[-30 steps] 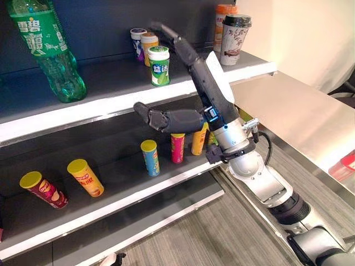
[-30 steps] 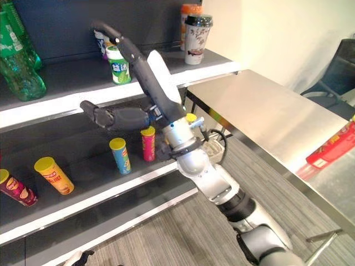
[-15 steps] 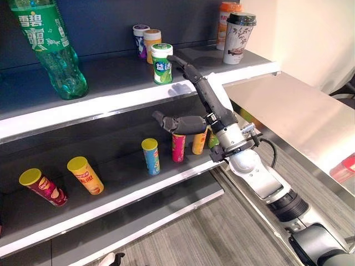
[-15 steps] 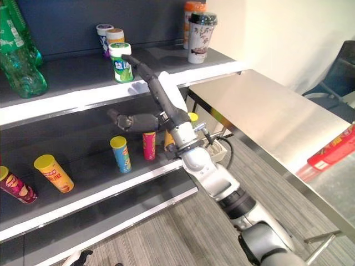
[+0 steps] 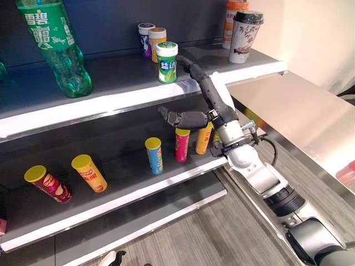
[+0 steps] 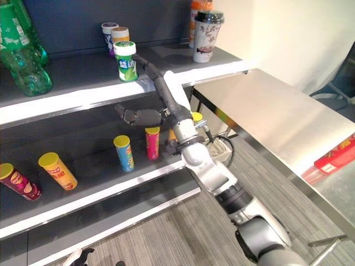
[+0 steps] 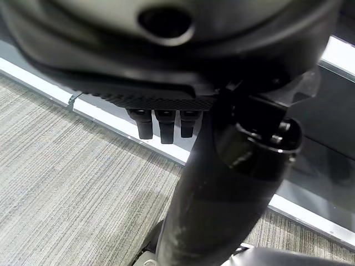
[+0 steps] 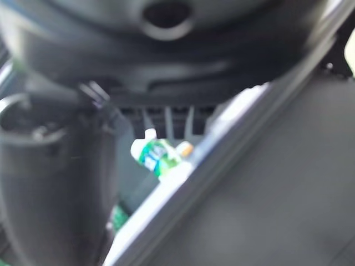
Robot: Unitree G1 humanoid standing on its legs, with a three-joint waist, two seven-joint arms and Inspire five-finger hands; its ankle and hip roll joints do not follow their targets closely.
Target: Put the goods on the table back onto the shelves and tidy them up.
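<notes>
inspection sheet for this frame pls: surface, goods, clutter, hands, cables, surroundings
Surface: steel table, bare where seen.
Job's things: green-capped bottle upright near upper shelf edge; chip cans on lower shelf, all standing.
Clutter: red box at table's far edge.
Hands: right hand open, fingers beside the green-capped bottle, holding nothing; left hand hanging over the floor, grip unclear.
Cables: black one looped at right wrist.
Surroundings: grey carpet, pale wall.
</notes>
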